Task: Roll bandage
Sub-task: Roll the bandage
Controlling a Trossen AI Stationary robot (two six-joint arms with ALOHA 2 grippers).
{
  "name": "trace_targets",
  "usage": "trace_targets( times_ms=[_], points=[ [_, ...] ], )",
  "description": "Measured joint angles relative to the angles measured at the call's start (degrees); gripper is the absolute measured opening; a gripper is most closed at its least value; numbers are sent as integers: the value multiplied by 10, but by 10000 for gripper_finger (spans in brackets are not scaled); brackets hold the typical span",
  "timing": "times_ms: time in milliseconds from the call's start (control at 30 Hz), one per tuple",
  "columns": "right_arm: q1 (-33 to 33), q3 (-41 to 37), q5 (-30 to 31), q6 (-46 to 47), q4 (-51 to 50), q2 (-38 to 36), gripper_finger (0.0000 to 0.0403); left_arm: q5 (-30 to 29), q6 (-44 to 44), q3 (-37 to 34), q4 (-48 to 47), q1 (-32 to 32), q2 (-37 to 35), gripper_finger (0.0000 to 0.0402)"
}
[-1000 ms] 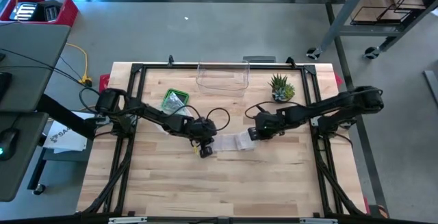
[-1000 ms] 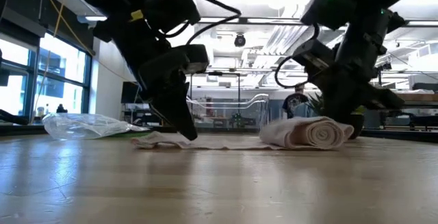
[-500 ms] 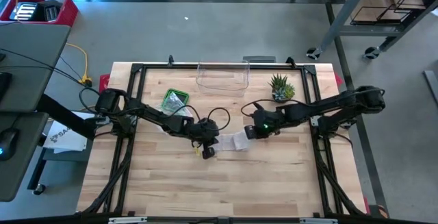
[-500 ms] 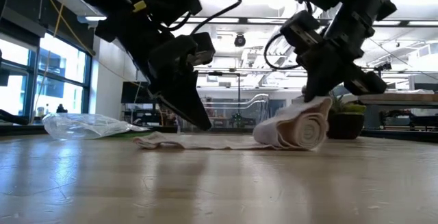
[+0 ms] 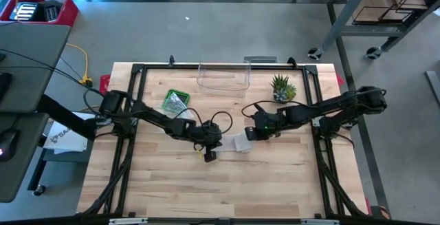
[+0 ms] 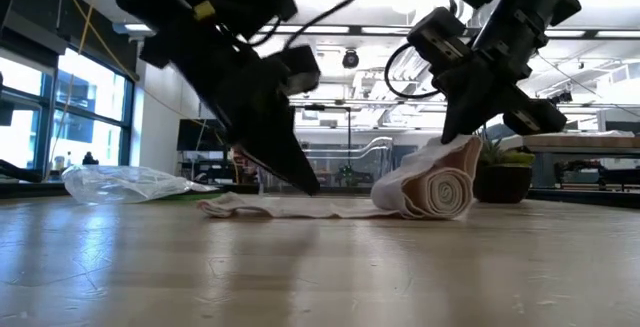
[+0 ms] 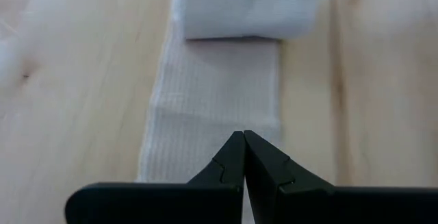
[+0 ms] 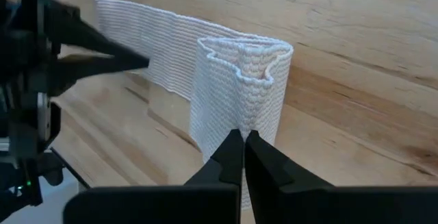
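Since a second ago, the rolled end of the bandage (image 6: 430, 189) is shifted toward the left arm and tipped up, and the flat tail is shorter. The roll is seen near the middle of the table (image 5: 275, 184), with the unrolled strip (image 7: 219, 107) lying flat between both arms.

The right tool (image 8: 242, 142) is closed, tips pinching the cloth at the top of the roll and pulling it up. The left tool (image 7: 243, 157) is also closed, tips moving just above the flat strip, not pinning it to the table.

A clear plastic bin (image 5: 223, 78), a small potted plant (image 5: 282, 87) and a green tray with a clear bag (image 5: 176, 101) are noted at the far side, well apart from the work.

Risks, judged: the roll looks loose and uneven at its edge, so it may be flattened or unwound if the right tool slips off. The strip may be dragged or bunched with the left tool not pinning it. A skewed push would telescope the roll.
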Motion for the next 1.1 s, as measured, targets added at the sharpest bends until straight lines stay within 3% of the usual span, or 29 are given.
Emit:
trace_targets(
  times_ms=[333, 567, 800, 1100],
  points=[
    [0, 0, -5, 2, -2, 0, 0, 27, -14, 15, 12, 6, 52, 0],
    [1, 0, -30, 2, -1, 0, 0, -21, -15, 14, 7, -14, 57, 0],
    [2, 24, -10, -4, -42, 0, 0, -8, 3, 14, -26, -5, 57, 0],
    [2, 25, -9, 0, -64, 0, 0, -7, -56, 13, -39, -8, 57, 0]
  ],
)
